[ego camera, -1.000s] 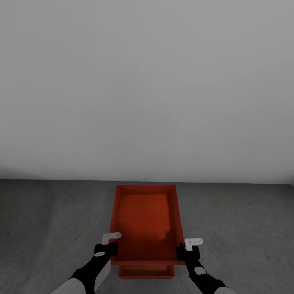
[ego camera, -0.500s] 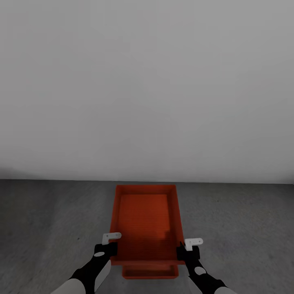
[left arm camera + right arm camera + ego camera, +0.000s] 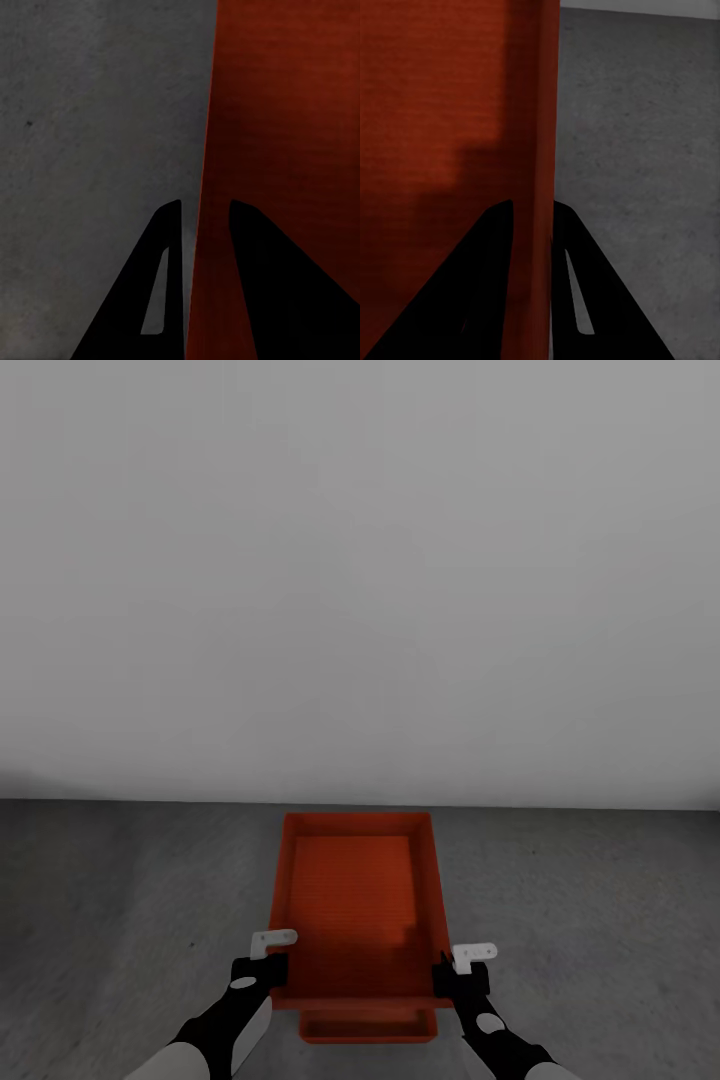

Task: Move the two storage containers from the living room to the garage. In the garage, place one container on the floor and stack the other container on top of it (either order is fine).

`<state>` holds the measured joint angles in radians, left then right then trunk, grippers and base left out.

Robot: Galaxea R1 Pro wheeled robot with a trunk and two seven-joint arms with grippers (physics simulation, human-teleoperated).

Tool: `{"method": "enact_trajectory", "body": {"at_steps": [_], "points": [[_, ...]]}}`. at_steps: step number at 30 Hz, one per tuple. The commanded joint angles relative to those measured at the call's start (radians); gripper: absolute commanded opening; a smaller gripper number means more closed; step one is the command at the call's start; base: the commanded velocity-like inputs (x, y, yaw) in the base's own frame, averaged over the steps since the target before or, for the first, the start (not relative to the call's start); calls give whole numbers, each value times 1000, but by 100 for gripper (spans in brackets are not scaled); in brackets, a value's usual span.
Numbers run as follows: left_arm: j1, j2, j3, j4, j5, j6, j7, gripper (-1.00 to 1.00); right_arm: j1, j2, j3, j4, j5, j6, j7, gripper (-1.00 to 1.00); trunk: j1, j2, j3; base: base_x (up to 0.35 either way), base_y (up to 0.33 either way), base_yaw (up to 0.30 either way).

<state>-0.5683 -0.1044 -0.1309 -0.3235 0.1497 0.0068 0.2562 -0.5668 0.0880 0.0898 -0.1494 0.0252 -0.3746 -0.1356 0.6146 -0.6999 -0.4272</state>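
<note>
Left end effector [image 3: 262, 957] pinches the left long wall of the held bin [image 3: 355, 895]; left wrist view has one finger [image 3: 161, 281] outside the wall, the other inside, nearly closed on it. Right end effector [image 3: 462, 972] does the same on the right wall; fingers [image 3: 574, 281] straddle it in the right wrist view.

Key relation: the second bin [image 3: 368, 1026] sits on the floor [image 3: 110, 900] directly below the held one, only its near end peeking out under the near rim, between the two arms. Both long axes run away from the robot, toward the wall [image 3: 360, 560], roughly parallel. Neither arm is nearer; the load is shared evenly.

My read: held bin looks offset slightly forward of the lower one, so stacking needs a small pull back, then straight down.

Floor is mottled dark grey concrete meeting a plain white wall: the garage.
</note>
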Motion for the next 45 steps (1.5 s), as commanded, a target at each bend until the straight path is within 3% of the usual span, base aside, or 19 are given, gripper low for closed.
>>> {"method": "enact_trajectory", "body": {"at_steps": [1, 45], "points": [[-1, 12, 17, 0, 8, 2, 12, -100, -1, -2, -32, -1, 0, -4, -12, -100, 0, -1, -1, 0, 0, 0], [-1, 12, 17, 0, 8, 2, 12, -100, -1, -4, -33, -2, 0, -4, -12, -100, 0, -1, -58, 0, 0, 66]]}}
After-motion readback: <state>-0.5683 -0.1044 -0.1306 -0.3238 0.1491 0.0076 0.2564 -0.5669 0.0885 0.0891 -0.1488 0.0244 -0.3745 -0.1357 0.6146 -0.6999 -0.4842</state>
